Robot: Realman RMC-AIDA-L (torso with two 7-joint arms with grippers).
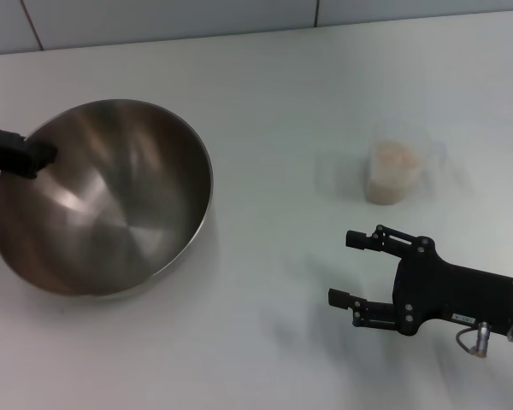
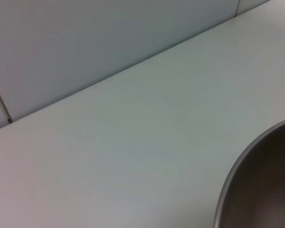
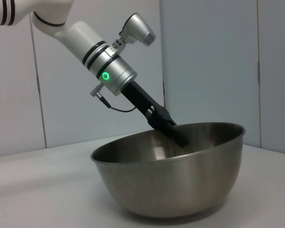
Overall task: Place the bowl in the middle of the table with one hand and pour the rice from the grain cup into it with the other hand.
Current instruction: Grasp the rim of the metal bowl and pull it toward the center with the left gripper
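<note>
head view: the bowl (image 1: 103,196), wide round brushed steel with a shiny streaked inside, sits on the left part of the smooth white table (image 1: 265,94), tipped so its opening leans toward the right. the left gripper (image 1: 36,155), black, reaches in from the left edge and is clamped on the bowl's far left rim. well to the right stands the grain cup (image 1: 395,171), small, clear and frosted, tapered, upright, with the rice (image 1: 392,159) as a pale beige heap inside. the right gripper (image 1: 346,269) hovers near the front right, its jointed black prongs spread apart and pointing left, holding nothing; it is in front of the cup and apart from it. a broad bare stretch of tabletop lies between bowl and cup; the table's far edge meets a pale tiled wall (image 1: 154,21).

left wrist view: a curved grey slice of the bowl's rim (image 2: 256,180) sits in one corner; the rest is bare white table (image 2: 133,142) running to its straight edge at the wall (image 2: 85,42).

right wrist view: the bowl (image 3: 171,183) shows in profile, rounded base on the table (image 3: 38,190), rim tilted. the left gripper (image 3: 173,130) comes down slantwise from a silver-white arm (image 3: 76,35) with a green light ring, pinching the rim.
</note>
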